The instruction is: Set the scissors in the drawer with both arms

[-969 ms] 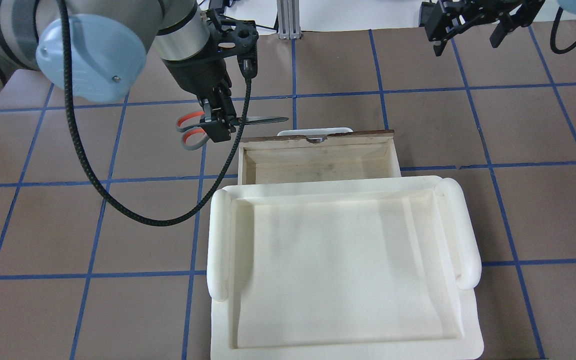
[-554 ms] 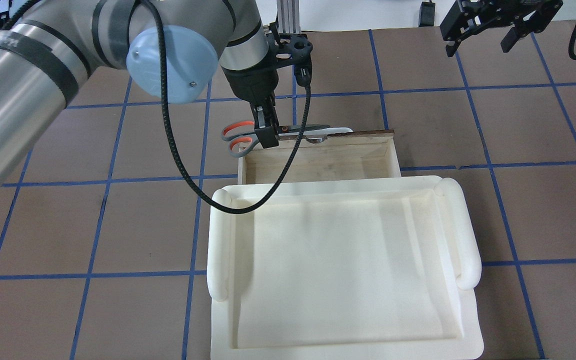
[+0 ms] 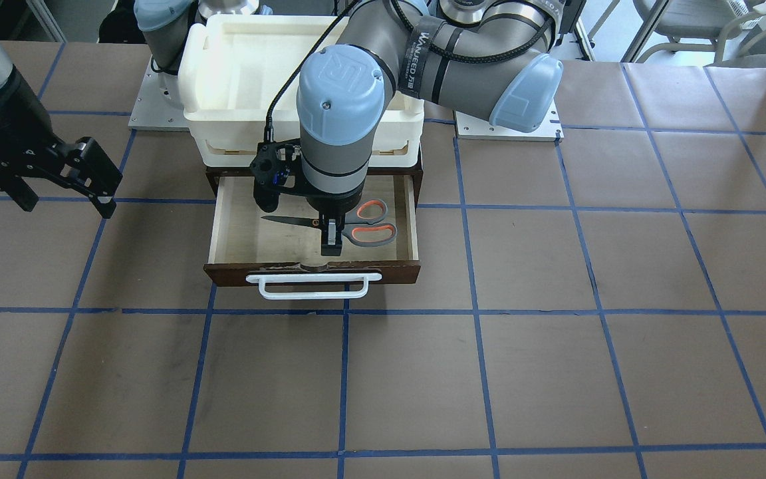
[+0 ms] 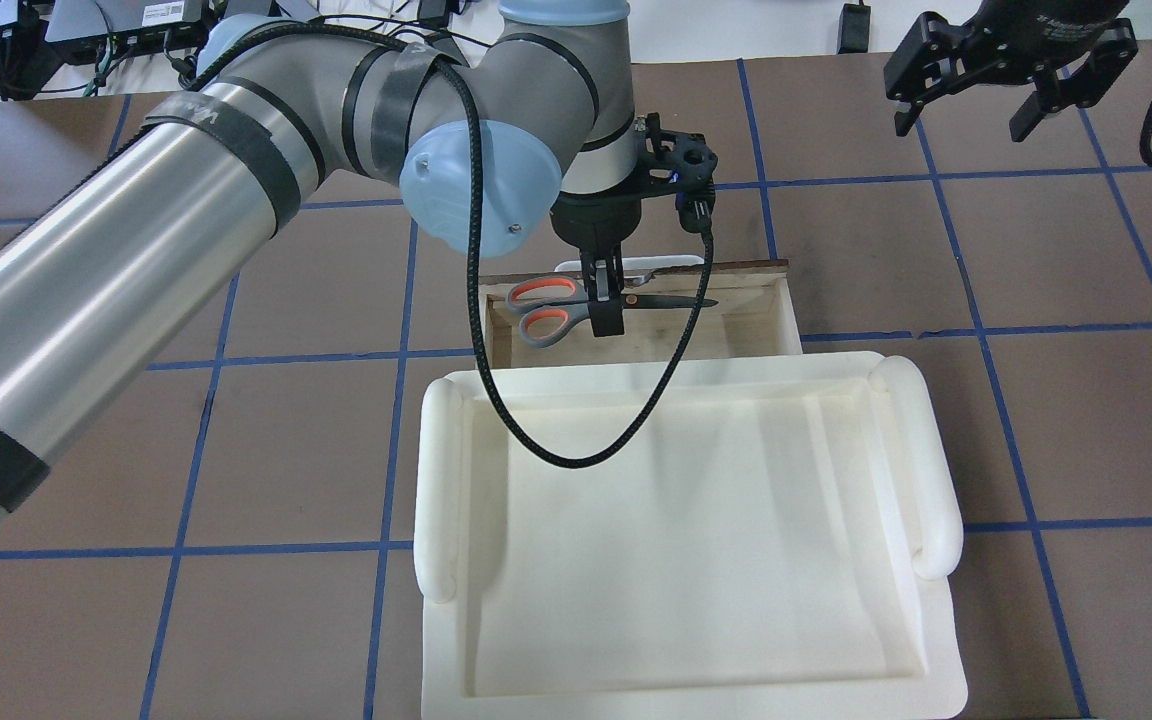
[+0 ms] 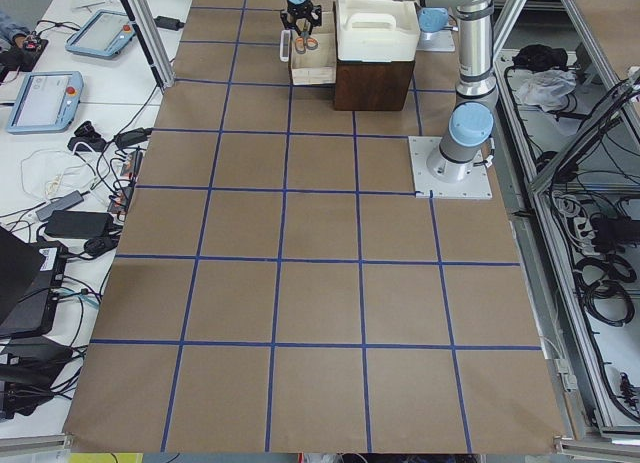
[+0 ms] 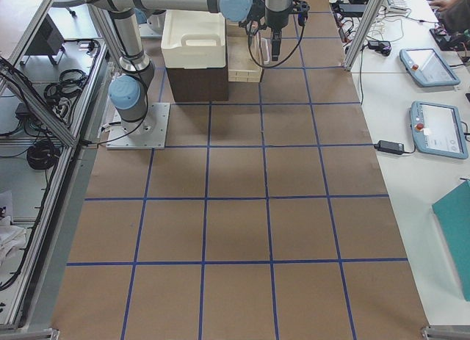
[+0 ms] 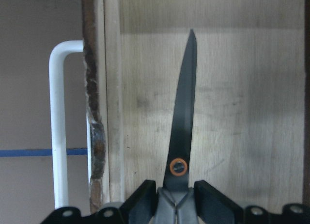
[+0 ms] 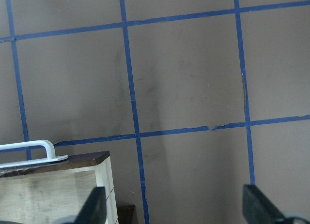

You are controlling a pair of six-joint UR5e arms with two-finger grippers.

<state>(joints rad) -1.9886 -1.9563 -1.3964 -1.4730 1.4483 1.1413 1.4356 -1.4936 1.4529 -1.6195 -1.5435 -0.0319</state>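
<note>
Scissors: the scissors [image 4: 661, 300] are over the inside of the drawer [image 4: 781, 315]. In the overhead view the blades point to 3 o'clock and the loops sit at 9 o'clock.
Left end effector: the left end effector [image 4: 604, 315] is closed on the scissors. It pinches them close to the little round screw, between the blades and the loops.
Touching the bottom: I cannot tell if the scissors touch the wood floor of the drawer or hang just above it.
Right end effector: the right end effector [image 4: 963, 115] has its fingers wide apart and holds nothing. It hangs over the tabletop [image 4: 1086, 400] at about 2 o'clock from the drawer, well apart from it.
Drawer: it is pulled out, and its white handle [image 3: 313, 287] is free. In the overhead view it sticks out at 12 o'clock from under the white tray [image 4: 921, 470].
Done: the drawer is open and the scissors are brought to the right place, I think.
Left to do: the scissors are not let go yet. The left arm has to set them down, open up and lift away. Maybe the drawer gets pushed shut after that, and the empty right arm looks free for that job.
</note>
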